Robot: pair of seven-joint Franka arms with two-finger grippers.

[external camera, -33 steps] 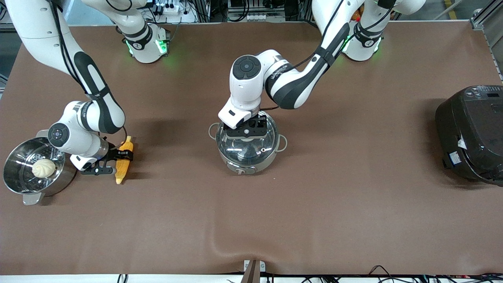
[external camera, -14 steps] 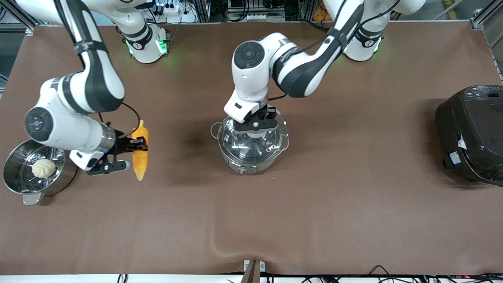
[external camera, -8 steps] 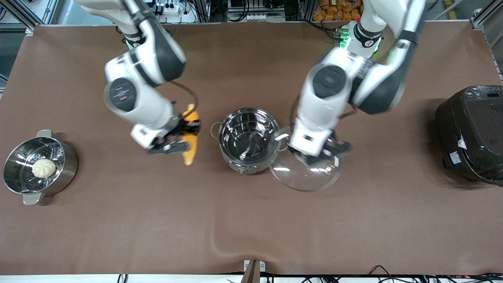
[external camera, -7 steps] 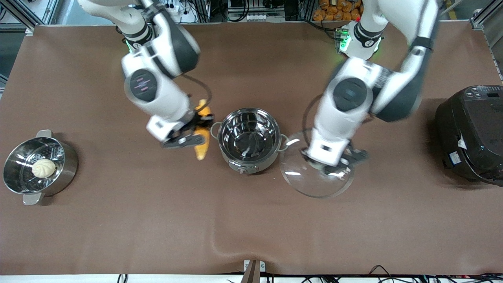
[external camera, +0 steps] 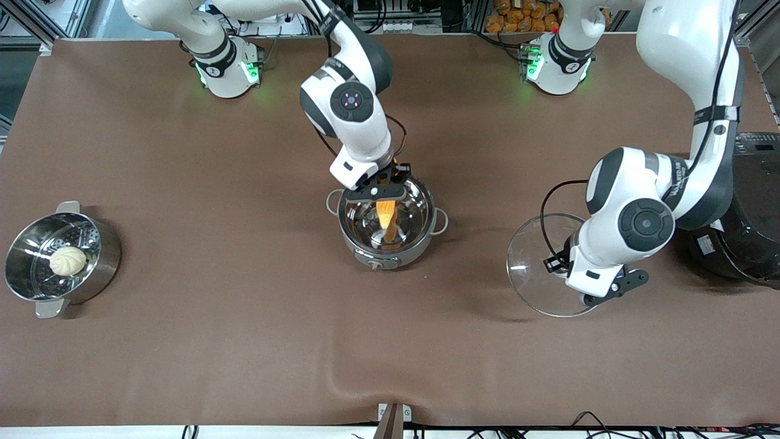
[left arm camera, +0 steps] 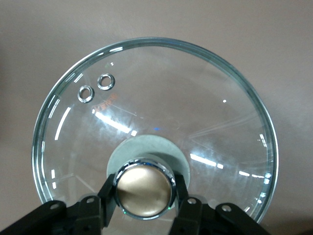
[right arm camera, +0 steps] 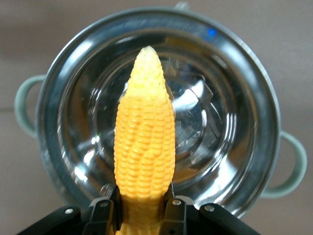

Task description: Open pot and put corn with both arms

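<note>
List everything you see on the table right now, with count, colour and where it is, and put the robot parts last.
pot: one, shiny steel, mid-table, lid off.
corn: one, yellow-orange, held tip-down over the open pot.
glass lid: one, clear with a copper knob, held over the table between the pot and the black cooker.
steamer pot: one, steel, at the right arm's end of the table.
bun: one, white, in the steamer pot.
black cooker: one, at the left arm's end.
right pincer: black, shut on the corn, over the pot.
left pincer: black, shut on the lid's knob.
</note>
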